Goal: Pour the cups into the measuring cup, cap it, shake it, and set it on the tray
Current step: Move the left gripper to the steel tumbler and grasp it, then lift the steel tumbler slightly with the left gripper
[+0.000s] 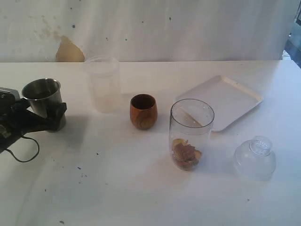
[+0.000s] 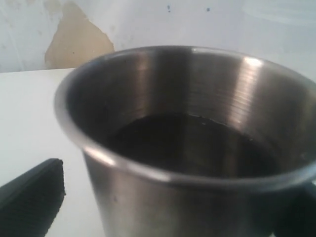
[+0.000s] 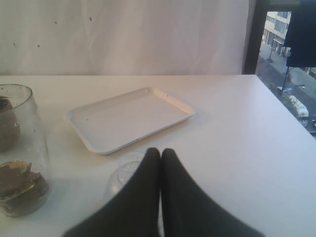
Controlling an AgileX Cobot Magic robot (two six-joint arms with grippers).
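Behind table [image 1: 141, 197] and tray [image 1: 225, 99], stained wall [image 1: 188, 28].

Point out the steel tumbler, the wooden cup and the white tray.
steel tumbler [image 1: 44, 104], exterior view, front of its outer wall.
wooden cup [image 1: 143, 117], exterior view, middle of its brown side.
white tray [image 1: 226, 100], exterior view, bare floor inside the rim.

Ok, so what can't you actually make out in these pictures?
Wooden cup, exterior view: its own wall and dark inside hide any contents.
Steel tumbler, left wrist view: base cut off by the picture's edge; the inside is dark, so contents are unclear.
Clear lid, right wrist view: mostly hidden behind the shut right end effector.
Measuring cup, right wrist view: partly cut off by the frame edge.
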